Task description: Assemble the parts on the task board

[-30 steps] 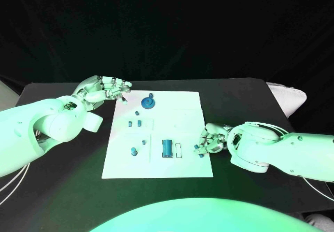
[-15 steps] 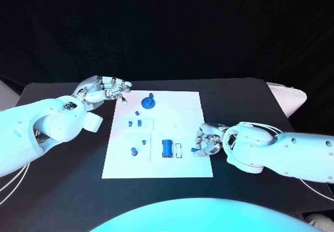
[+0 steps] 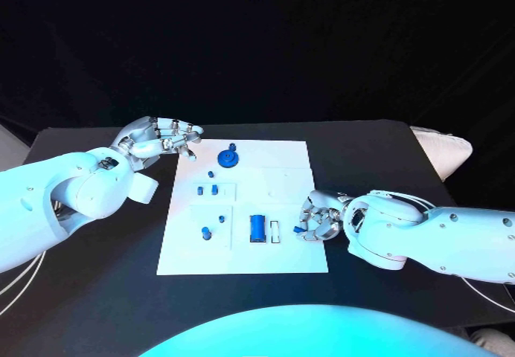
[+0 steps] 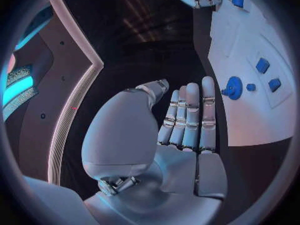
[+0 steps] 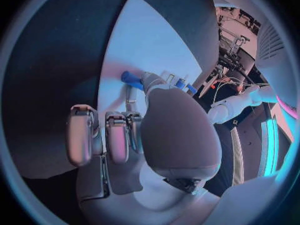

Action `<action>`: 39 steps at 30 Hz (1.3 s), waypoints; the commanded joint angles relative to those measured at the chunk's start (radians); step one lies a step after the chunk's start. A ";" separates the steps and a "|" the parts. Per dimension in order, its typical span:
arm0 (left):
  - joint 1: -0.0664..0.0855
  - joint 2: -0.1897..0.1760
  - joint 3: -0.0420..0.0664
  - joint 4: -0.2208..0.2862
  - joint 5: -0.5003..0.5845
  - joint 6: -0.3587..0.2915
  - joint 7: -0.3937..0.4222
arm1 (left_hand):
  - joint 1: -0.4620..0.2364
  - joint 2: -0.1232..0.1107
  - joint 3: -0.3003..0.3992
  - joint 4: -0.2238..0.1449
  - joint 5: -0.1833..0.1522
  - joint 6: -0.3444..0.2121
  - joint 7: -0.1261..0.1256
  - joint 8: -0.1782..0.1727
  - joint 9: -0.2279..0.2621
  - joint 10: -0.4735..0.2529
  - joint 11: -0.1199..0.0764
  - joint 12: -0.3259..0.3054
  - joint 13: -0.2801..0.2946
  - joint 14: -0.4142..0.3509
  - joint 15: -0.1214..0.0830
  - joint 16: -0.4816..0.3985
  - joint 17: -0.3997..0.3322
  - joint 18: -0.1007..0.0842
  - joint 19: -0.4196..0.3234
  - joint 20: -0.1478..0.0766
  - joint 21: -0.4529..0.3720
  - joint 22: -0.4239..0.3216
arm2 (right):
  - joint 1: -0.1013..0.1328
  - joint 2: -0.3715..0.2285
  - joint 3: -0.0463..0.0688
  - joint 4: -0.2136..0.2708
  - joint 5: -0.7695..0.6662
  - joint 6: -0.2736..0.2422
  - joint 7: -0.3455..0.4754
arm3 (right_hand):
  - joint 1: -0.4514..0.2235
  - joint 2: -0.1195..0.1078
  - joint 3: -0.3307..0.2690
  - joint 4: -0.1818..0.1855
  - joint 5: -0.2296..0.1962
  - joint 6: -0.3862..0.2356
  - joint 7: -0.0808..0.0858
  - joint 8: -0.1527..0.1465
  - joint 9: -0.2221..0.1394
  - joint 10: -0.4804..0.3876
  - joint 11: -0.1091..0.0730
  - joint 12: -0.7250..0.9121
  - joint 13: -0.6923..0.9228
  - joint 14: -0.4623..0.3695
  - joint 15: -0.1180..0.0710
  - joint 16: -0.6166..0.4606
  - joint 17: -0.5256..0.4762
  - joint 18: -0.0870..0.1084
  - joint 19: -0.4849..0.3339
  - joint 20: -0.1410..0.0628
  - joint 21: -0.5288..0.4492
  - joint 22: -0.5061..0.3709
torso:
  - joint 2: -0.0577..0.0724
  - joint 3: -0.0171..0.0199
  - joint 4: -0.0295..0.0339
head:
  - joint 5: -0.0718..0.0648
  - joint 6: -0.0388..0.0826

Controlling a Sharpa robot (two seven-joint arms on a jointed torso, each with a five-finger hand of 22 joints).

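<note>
**Hand poses at the task board**

The left hand hovered at the far left corner of the task board, fingers apart and holding nothing. The right hand sat at the board's right edge, fingers curled inward; it held a small blue part. The blue parts stood on the board: a round knob at the far end and a blue cylinder near the right hand. The left wrist view showed the fingers straight beside the knob. The right wrist view showed a blue piece at the fingertips.
</note>
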 commanded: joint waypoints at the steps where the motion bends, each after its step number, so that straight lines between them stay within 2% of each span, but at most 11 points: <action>1: 0.000 0.002 0.001 0.002 0.005 0.007 0.009 | 0.000 0.010 -0.001 0.005 0.002 0.000 0.004 -0.006 -0.001 0.003 0.000 -0.005 0.001 0.000 0.003 -0.005 0.001 0.014 0.008 -0.002 -0.004 -0.001 | -0.009 0.000 -0.008 0.007 0.112 -0.042 0.026 | -0.014 0.004 0.115 -0.102 0.015 0.006 -0.001 0.005 -0.274 0.084 0.005 0.007 0.244 0.104 0.002 0.004 0.263 -0.008 0.071 0.001 0.009 0.223 | 0.000 -0.0003 0.0000 | 0.002 0.000; 10: 0.000 0.002 0.001 0.003 0.005 0.005 0.008 | -0.001 0.012 0.000 0.007 0.002 0.001 0.004 -0.006 -0.001 0.003 0.001 -0.005 0.001 0.000 0.003 -0.005 0.001 0.014 0.008 -0.002 -0.004 -0.001 | -0.003 -0.003 -0.007 0.025 0.248 -0.149 0.094 | -0.045 0.001 0.140 -0.099 0.049 0.003 -0.001 0.007 -0.269 0.086 0.005 0.010 0.246 0.104 0.001 0.004 0.263 -0.008 0.072 0.000 0.013 0.224 | 0.000 -0.0007 0.0002 | 0.006 0.000; 14: 0.000 0.002 0.001 0.003 0.005 0.005 0.008 | -0.002 0.013 0.000 0.008 0.002 0.001 0.004 -0.007 -0.001 0.003 0.001 -0.005 0.001 0.000 0.003 -0.005 0.001 0.013 0.008 -0.002 -0.005 -0.001 | -0.002 0.005 -0.007 0.029 0.301 -0.174 0.114 | -0.060 0.001 0.145 -0.094 0.051 0.002 0.000 0.008 -0.267 0.088 0.005 0.014 0.248 0.104 0.002 0.004 0.263 -0.009 0.073 0.000 0.017 0.225 | 0.000 -0.0005 0.0003 | 0.006 0.000; 20: 0.000 0.004 0.001 0.002 0.005 0.006 0.007 | -0.004 0.014 -0.001 0.010 0.002 0.001 0.005 -0.007 -0.001 0.003 0.001 -0.005 0.001 0.000 0.003 -0.005 0.001 0.013 0.008 -0.002 -0.005 -0.001 | -0.002 0.036 -0.007 0.021 0.343 -0.182 0.120 | -0.073 0.001 0.148 -0.091 0.048 0.002 -0.001 0.009 -0.266 0.089 0.005 0.015 0.248 0.104 0.002 0.004 0.263 -0.009 0.073 0.000 0.020 0.225 | 0.000 -0.0008 -0.0001 | 0.005 0.000; 23: 0.000 0.005 0.001 0.002 0.005 0.007 0.007 | -0.013 0.026 0.001 0.025 0.004 0.001 0.004 -0.009 -0.001 0.003 0.001 -0.006 0.002 0.001 0.004 -0.004 0.001 0.013 0.009 -0.001 -0.008 -0.003 | -0.002 0.053 -0.007 0.010 0.350 -0.181 0.109 | -0.079 0.003 0.151 -0.089 0.047 0.003 -0.001 0.010 -0.265 0.090 0.005 0.018 0.250 0.104 0.001 0.004 0.263 -0.010 0.074 0.000 0.023 0.226 | 0.000 -0.0009 0.0008 | 0.006 0.000; 37: 0.000 0.004 0.001 0.003 0.005 0.009 0.004 | -0.013 0.026 0.001 0.025 0.004 0.001 0.004 -0.009 -0.001 0.003 0.001 -0.006 0.002 0.001 0.004 -0.004 0.001 0.013 0.009 -0.001 -0.008 -0.003 | -0.002 0.084 -0.007 -0.020 0.338 -0.168 0.045 | -0.123 -0.001 0.157 -0.080 0.038 0.009 -0.004 0.016 -0.262 0.096 0.002 0.030 0.256 0.104 -0.001 0.004 0.263 -0.011 0.075 -0.001 0.027 0.227 | 0.000 -0.0005 0.0005 | 0.011 0.000; 39: 0.000 0.004 0.001 0.002 0.005 0.009 0.004 | -0.013 0.026 0.001 0.025 0.004 0.001 0.004 -0.009 -0.001 0.003 0.001 -0.006 0.002 0.001 0.004 -0.004 0.001 0.013 0.009 -0.001 -0.008 -0.003 | -0.003 0.087 -0.007 -0.021 0.337 -0.168 0.043 | -0.143 0.000 0.160 -0.080 0.012 0.011 -0.005 0.018 -0.262 0.097 0.001 0.031 0.257 0.104 -0.001 0.004 0.263 -0.011 0.075 -0.002 0.027 0.227 | 0.000 0.0002 0.0008 | 0.012 0.000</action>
